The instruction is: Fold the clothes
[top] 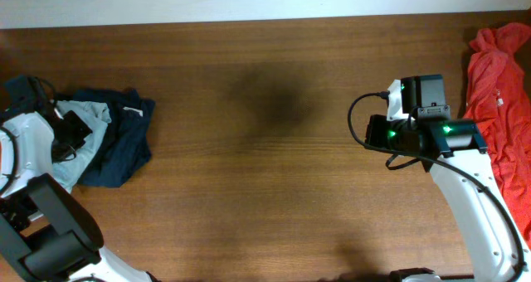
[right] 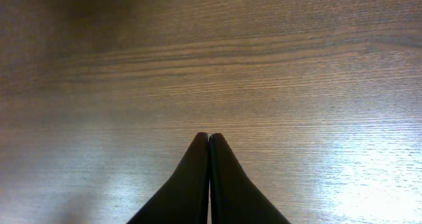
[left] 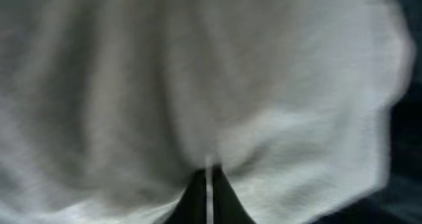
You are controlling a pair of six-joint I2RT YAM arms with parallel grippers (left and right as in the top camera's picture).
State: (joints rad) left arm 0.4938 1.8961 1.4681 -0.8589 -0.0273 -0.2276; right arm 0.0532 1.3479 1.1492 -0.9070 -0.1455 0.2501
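While right jaws sit together above wood-grain table (right: 297,85), left jaws clamp T-shirt (left: 198,72).

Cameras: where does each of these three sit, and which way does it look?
Overhead: above the table, looking straight down; left arm and right arm both show.
Left wrist: on the left arm, facing the pale T-shirt up close; left gripper shut on it.
Right wrist: on the right arm, facing bare wood; right gripper shut, empty.
Shared: overhead and left wrist both show that T-shirt.
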